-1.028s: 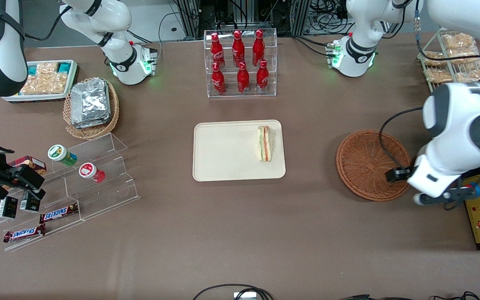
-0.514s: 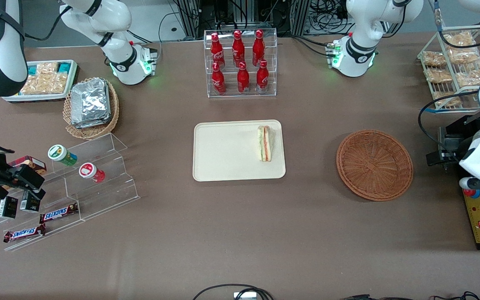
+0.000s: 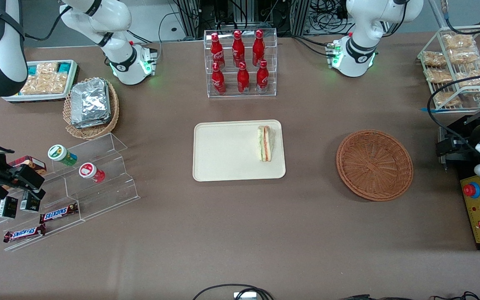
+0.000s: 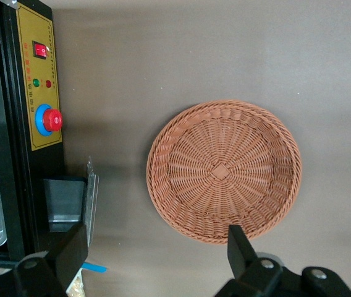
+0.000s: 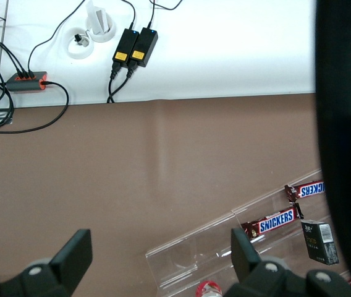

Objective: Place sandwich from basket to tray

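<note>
The sandwich (image 3: 265,143), a wrapped wedge with orange and green layers, lies on the cream tray (image 3: 227,158), near the tray edge that faces the basket. The round reddish-brown basket (image 3: 374,164) (image 4: 224,170) stands apart from the tray toward the working arm's end and has nothing in it. My gripper (image 3: 446,149) (image 4: 157,253) hangs above the table between the basket and the black control box. It is open wide, with nothing between its fingers (image 4: 240,247).
A control box (image 3: 479,208) (image 4: 39,93) with a red button sits at the working arm's table end, a wire rack of snack bags (image 3: 456,62) farther back. A bottle rack (image 3: 242,62) stands farther back than the tray. Foil packs (image 3: 91,106) and an acrylic stand (image 3: 77,183) lie toward the parked arm's end.
My arm has pulled away from above the basket's edge toward the working arm's end of the table. Sandwich, tray and basket have not moved.
</note>
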